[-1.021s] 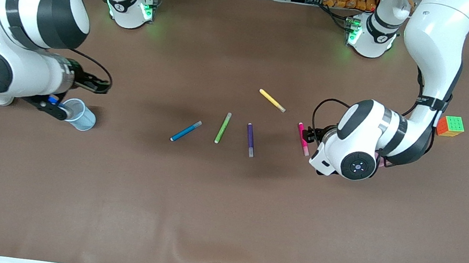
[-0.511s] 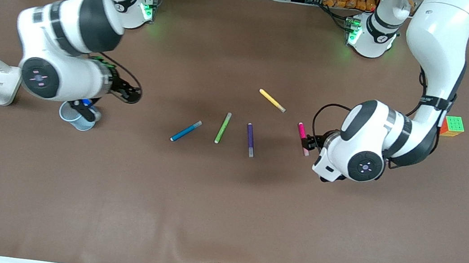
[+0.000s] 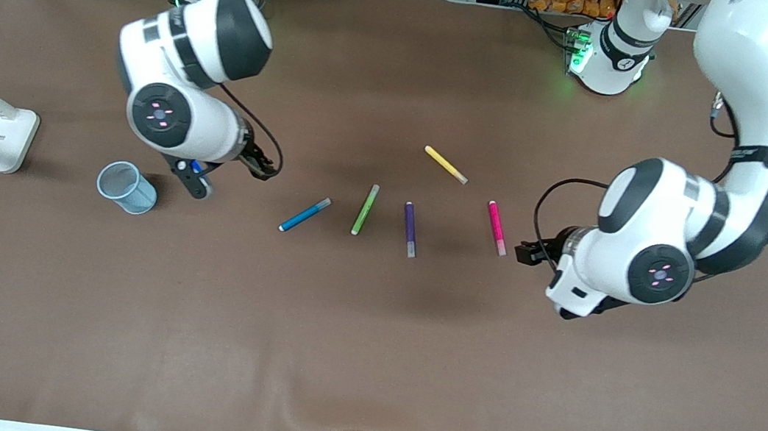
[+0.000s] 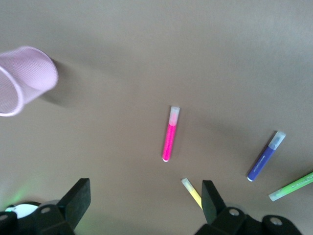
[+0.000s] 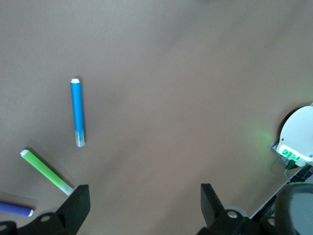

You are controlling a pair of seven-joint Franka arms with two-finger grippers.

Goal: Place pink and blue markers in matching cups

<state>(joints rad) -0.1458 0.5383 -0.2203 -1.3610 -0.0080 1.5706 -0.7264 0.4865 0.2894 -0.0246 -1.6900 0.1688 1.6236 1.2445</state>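
Observation:
The pink marker [image 3: 497,227] [image 4: 169,136] and the blue marker [image 3: 305,214] [image 5: 77,110] lie flat on the brown table [image 3: 365,361], with other pens between them. A pale blue cup [image 3: 126,187] stands toward the right arm's end. The pink cup [image 4: 22,78] shows only in the left wrist view; the left arm hides it in the front view. My right gripper [image 3: 261,166] [image 5: 144,210] hangs open and empty in the air between the blue cup and the blue marker. Beside the pink marker, my left gripper [image 3: 535,254] [image 4: 144,205] is up in the air, open and empty.
A lime green pen [image 3: 365,209], a dark purple pen [image 3: 410,229] and a yellow pen [image 3: 445,164] lie among the markers. A white lamp foot [image 3: 2,139] stands at the right arm's end, next to the blue cup.
The right arm swung from over the blue cup toward the markers. The left arm drew back from the pink marker toward its own end of the table. Both grippers stayed open.

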